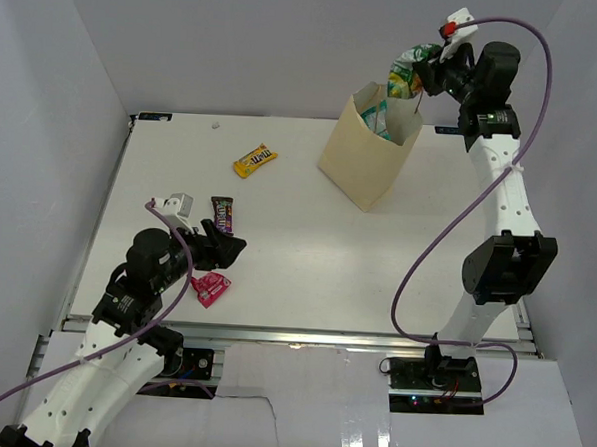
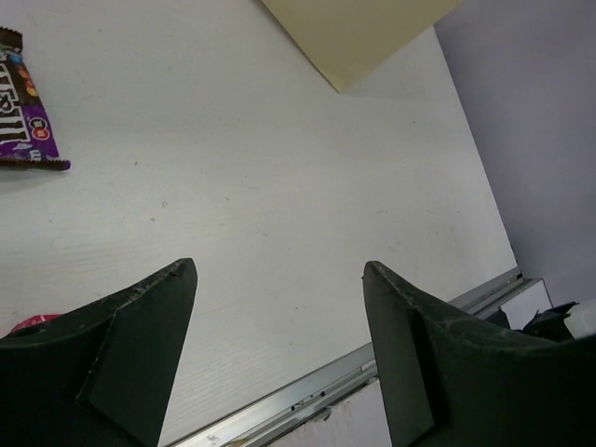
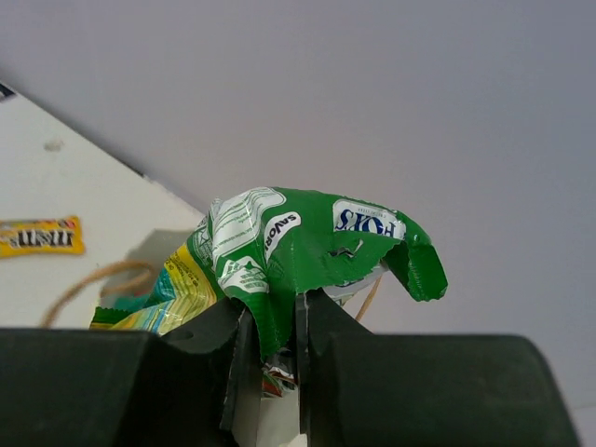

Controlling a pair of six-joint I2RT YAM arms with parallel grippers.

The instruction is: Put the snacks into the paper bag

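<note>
The right claw is clamped on a green packet, held just above the open mouth of the paper bag. Well left of the paper bag, the left claw hangs spread apart over the surface, near a brown pack and a pink packet. A yellow pack lies closer to the paper bag.

A cream-beige tone is shown by the paper bag at the far right. Green with white lettering, running into yellow and teal, is seen on the green packet above it. Yellow with dark lettering is borne by the yellow packet to the left. Nearer, a brown and purple packet and a pink-red packet are seen. The table is coloured white, the left gripper and right gripper black.
</note>
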